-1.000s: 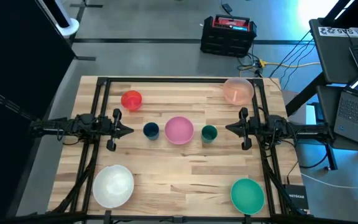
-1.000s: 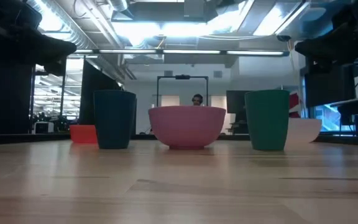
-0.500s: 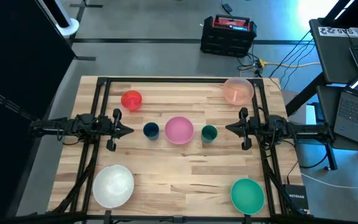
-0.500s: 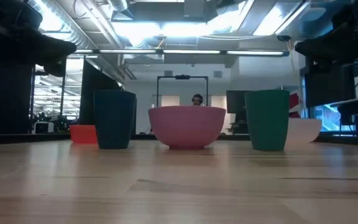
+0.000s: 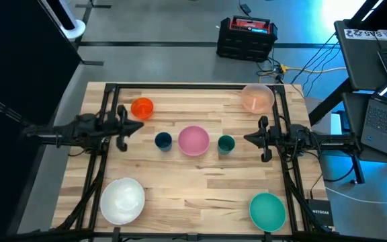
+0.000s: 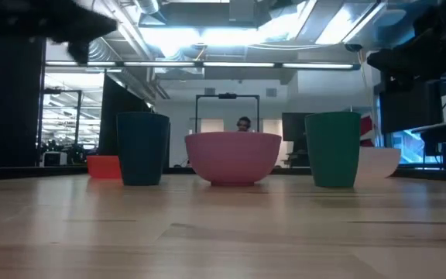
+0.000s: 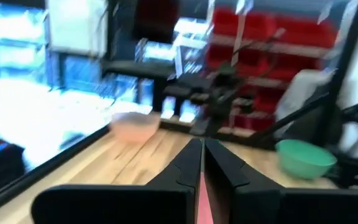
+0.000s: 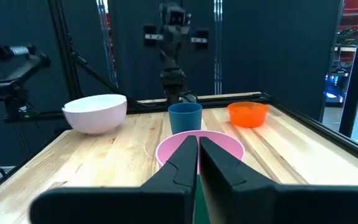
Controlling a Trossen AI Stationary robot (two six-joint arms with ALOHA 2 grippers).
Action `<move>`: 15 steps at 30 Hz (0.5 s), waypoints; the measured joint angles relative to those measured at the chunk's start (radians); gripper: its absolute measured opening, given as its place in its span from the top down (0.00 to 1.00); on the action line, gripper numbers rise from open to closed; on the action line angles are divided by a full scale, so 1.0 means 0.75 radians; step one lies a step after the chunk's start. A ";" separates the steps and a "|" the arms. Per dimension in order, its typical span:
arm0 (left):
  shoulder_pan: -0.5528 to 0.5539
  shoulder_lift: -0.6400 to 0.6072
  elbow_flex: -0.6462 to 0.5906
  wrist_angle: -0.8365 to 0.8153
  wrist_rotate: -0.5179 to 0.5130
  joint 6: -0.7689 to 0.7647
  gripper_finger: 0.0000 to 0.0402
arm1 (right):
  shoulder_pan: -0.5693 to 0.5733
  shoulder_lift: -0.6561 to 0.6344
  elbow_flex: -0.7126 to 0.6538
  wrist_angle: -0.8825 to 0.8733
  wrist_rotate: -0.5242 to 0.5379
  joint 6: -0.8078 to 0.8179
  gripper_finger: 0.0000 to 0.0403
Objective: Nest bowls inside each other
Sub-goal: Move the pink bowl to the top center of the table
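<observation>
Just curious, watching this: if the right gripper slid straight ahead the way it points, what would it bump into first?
Probably the left arm opposite, right ahead of the shut right gripper; it would pass over the dark green cup and the pink bowl.

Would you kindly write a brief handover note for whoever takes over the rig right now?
Left hand: shut, empty, by the orange-red bowl at the far left.
Right hand: shut, empty, waiting beside the dark green cup.
Bowls: pink bowl sits mid-table between the dark blue cup and the dark green cup. Peach bowl is at the far right, white bowl near left, teal-green bowl near right.
Done: nothing; every bowl stands alone.
Left: all the nesting, probably smaller bowls into larger, ending in the white one.
</observation>
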 joint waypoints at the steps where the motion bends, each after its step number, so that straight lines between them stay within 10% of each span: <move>1: 0.018 0.112 0.085 0.000 -0.001 -0.001 1.00 | 0.000 0.001 0.000 -0.008 0.022 -0.001 1.00; 15: 0.199 1.488 1.317 -0.756 0.122 -0.066 0.74 | 0.000 0.001 -0.001 -0.009 0.026 0.002 1.00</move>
